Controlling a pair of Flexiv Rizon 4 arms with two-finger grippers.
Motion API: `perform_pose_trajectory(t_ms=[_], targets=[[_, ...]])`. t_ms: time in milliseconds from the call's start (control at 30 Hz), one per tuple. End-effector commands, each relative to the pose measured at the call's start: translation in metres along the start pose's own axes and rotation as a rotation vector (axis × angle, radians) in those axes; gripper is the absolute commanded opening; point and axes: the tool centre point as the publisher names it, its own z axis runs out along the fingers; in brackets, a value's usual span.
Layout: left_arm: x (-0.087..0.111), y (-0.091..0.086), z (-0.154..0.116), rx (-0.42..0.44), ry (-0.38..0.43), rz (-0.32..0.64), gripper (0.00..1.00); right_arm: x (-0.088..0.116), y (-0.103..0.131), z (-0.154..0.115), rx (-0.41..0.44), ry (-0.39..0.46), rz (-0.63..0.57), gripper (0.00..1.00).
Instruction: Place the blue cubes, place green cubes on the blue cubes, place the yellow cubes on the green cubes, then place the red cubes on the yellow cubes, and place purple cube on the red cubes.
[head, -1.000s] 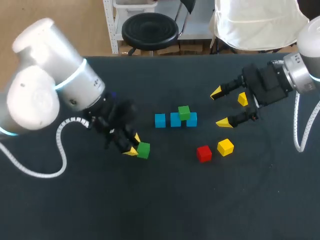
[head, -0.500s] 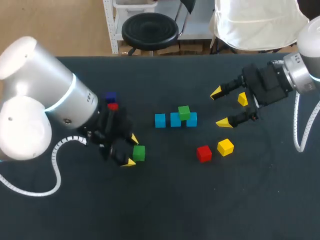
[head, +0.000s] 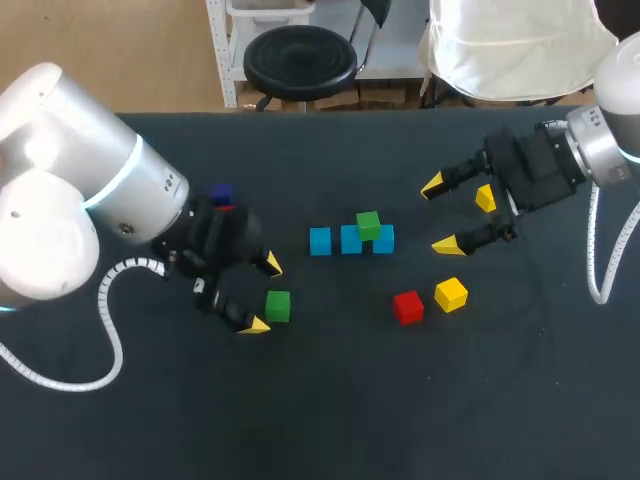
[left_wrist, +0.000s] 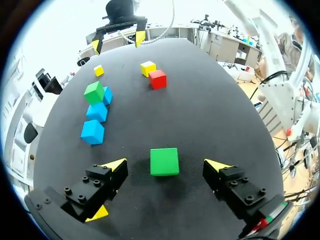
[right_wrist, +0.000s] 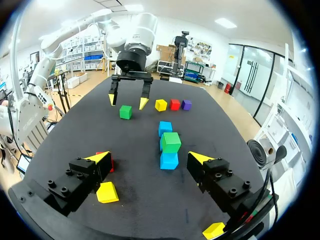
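Left gripper (head: 264, 295) (left_wrist: 165, 167): fingers spread wide, holding nothing. Loose green cube (head: 278, 306) (left_wrist: 164, 161) (right_wrist: 125, 112) sits flat on the desk (head: 330, 400), between the two yellow tips. In the left wrist view it is centred, with bare desk showing on both sides, so it touches neither finger. In the head view it lies slightly closer to the tip nearer the desk's front edge.

Blue cubes (head: 350, 239) (left_wrist: 96, 111) (right_wrist: 169, 160): three in a row mid-desk, well apart from the left gripper. The two on the right have a small gap between them; the left one stands just apart. Stacked green cube (head: 368, 225) (left_wrist: 94, 92) (right_wrist: 171, 142) rests on top, over the gap between the two right cubes.

Right gripper (head: 440, 215) (right_wrist: 149, 159): wide open, empty, to the right of the blue row. Small yellow cube (head: 485, 198) (right_wrist: 214, 230) shows between its fingers near their base in the head view; not gripped.

Red cube (head: 407, 307) (left_wrist: 157, 79) and yellow cube (head: 451, 294) (left_wrist: 148, 68) (right_wrist: 107, 192) lie side by side, in front of the blue row.

Behind the left arm: purple cube (head: 221, 192) (right_wrist: 186, 104), second red cube (head: 226, 211) (right_wrist: 174, 104). The right wrist view adds a third yellow cube (right_wrist: 160, 104), in line with them.
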Motion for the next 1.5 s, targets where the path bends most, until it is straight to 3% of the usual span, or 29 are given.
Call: perform_pose_trajectory(t_ms=[33,633,767,967,1133,1333,1433,1467,1500], targets=[[-0.004,0.010,0.003,0.030,0.008,0.007,1.00,0.000,0.001,0.000,0.002,-0.002,-0.001,1.00],[0.006,0.013,0.006,0.022,0.055,-0.023,1.00,0.000,0.001,0.000,0.002,-0.002,-0.001,1.00],[0.008,0.013,0.007,0.021,0.062,-0.030,0.81,0.000,0.001,0.000,0.002,-0.002,-0.001,1.00],[0.009,0.012,0.009,0.022,0.060,-0.033,0.61,0.000,0.001,0.000,0.002,-0.002,-0.001,1.00],[0.009,0.012,0.010,0.025,0.057,-0.032,0.76,0.000,0.001,0.000,0.002,-0.002,-0.001,1.00],[0.009,0.011,0.010,0.026,0.059,-0.034,0.83,0.000,0.001,0.000,0.002,-0.002,-0.001,1.00],[0.008,0.011,0.009,0.028,0.064,-0.031,0.72,0.000,0.001,0.000,0.002,-0.002,-0.001,1.00],[0.007,0.011,0.010,0.030,0.066,-0.031,0.65,0.000,0.001,0.000,0.002,-0.002,-0.001,1.00],[0.007,0.012,0.010,0.031,0.066,-0.031,0.50,0.000,0.001,0.000,0.002,-0.002,-0.001,1.00]])
